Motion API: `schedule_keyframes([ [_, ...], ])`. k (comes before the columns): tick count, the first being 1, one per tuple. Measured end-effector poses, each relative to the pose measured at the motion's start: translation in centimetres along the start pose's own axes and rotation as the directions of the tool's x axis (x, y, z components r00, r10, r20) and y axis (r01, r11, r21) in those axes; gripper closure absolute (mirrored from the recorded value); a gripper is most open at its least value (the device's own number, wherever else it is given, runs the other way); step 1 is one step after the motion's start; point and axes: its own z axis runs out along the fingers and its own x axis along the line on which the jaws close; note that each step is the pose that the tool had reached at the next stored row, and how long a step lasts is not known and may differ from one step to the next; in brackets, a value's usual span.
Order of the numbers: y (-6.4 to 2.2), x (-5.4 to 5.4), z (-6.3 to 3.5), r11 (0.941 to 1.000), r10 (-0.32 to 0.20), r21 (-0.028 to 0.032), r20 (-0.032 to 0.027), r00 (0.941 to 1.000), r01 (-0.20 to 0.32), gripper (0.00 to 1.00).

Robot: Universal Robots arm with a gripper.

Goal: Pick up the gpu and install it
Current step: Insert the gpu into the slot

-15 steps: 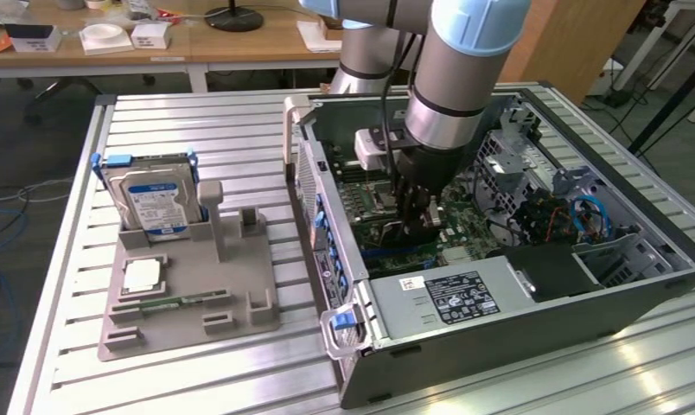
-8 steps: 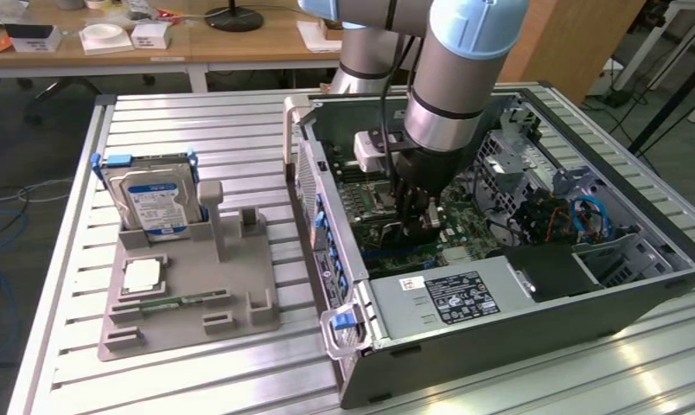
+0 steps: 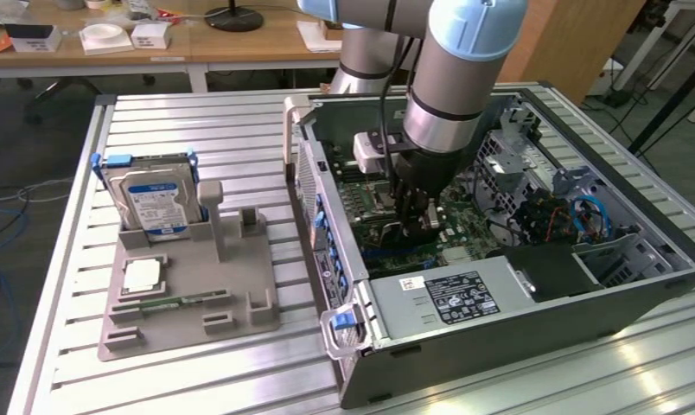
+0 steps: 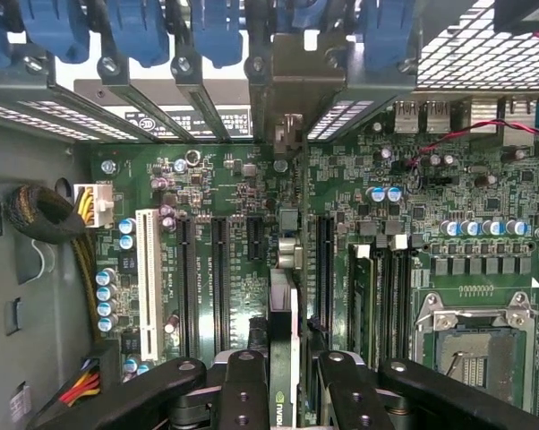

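Halfway there, I'd judge: the hand (image 4: 285, 383) clamps the graphics card (image 4: 283, 327) edge-on inside the computer case (image 3: 520, 324), seemingly not yet seated.

Interior of the computer case. The black hand (image 4: 287, 381) clasps the gpu (image 4: 284, 305) between its fingers (image 4: 243, 390), one on each face. The card is seen edge-on above the green motherboard (image 4: 431, 188), and its metal end bracket (image 4: 288, 134) reaches the rear wall. Whether it is seated in a slot cannot be told. Black expansion slots (image 4: 219, 269) run parallel on both sides of it, with a white slot (image 4: 147, 278) beyond them. Blue clips (image 4: 140, 27) line the rear wall. A silver processor socket (image 4: 475, 331) lies past the memory slots (image 4: 386, 296), and a sleeved cable bundle (image 4: 41, 215) lies at the opposite edge.
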Motion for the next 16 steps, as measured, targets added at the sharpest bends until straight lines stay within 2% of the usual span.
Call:
schedule_keyframes([
  [6,0.0,0.0,-0.29,1.0,0.0,-0.001,-0.0008,1.0,0.0,0.74],
  [16,0.0,0.06,-0.23,1.0,0.001,-0.0012,-0.0014,1.0,-0.001,0.74],
])
